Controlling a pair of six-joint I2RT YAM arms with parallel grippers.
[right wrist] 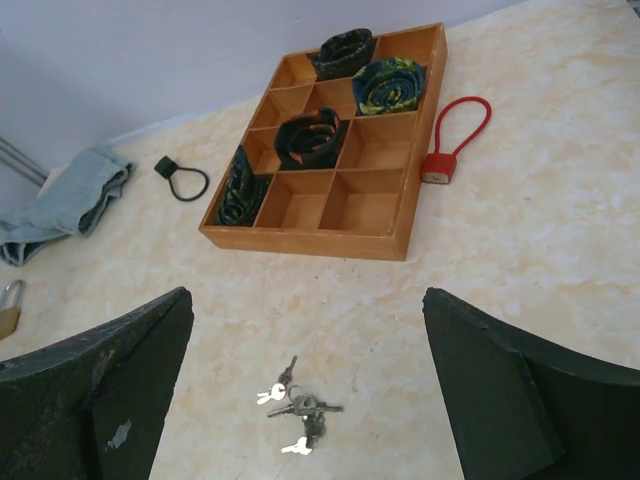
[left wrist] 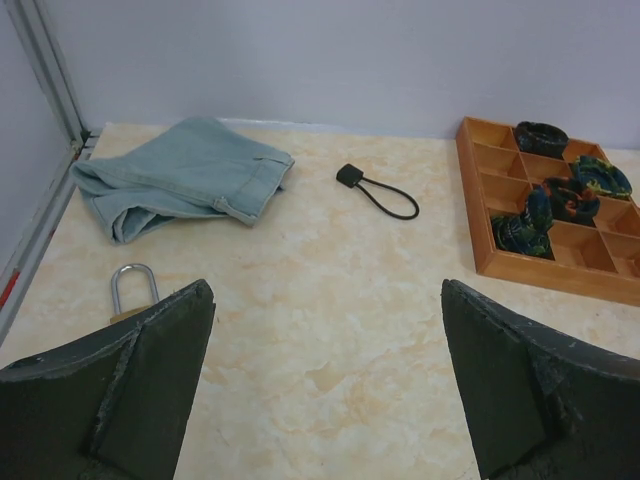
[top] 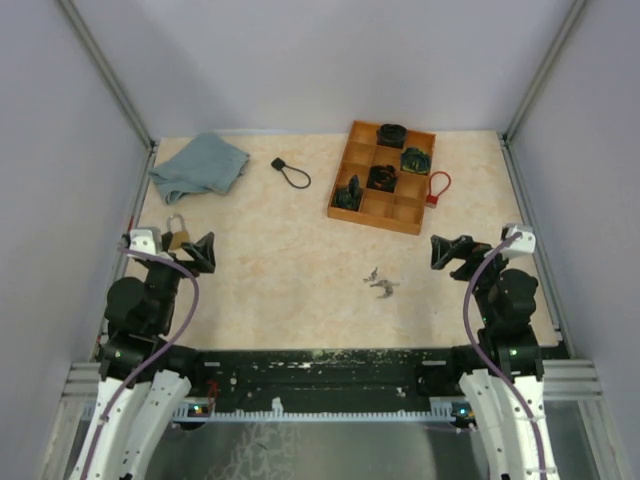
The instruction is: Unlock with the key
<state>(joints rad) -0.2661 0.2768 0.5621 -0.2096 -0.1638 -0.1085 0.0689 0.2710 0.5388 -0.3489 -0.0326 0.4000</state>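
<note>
Nearest me, my left hand (top: 205,253) and my right hand (top: 445,253) hover high over the pale tabletop (top: 290,250). They are well apart, and each has its two fingers spread wide, holding nothing.

Between them, nearer my right hand, a small bunch of keys (right wrist: 297,410) lies flat on its ring. I judge the keys light, thin and stiff, and likely to skid on the smooth surface. I would pinch one key by its broad head and let the others dangle.

Just beside my left hand lies a brass padlock (top: 178,240) with a silver shackle. It looks dense and slick, so I would grip the body across its flat faces and leave the keyhole end free.

Farther off are a folded denim cloth (top: 200,165) at far left and a black loop lock (top: 278,164). A wooden tray (right wrist: 300,240) holds rolled ties, and a red cable lock (right wrist: 437,167) lies just beside it.
</note>
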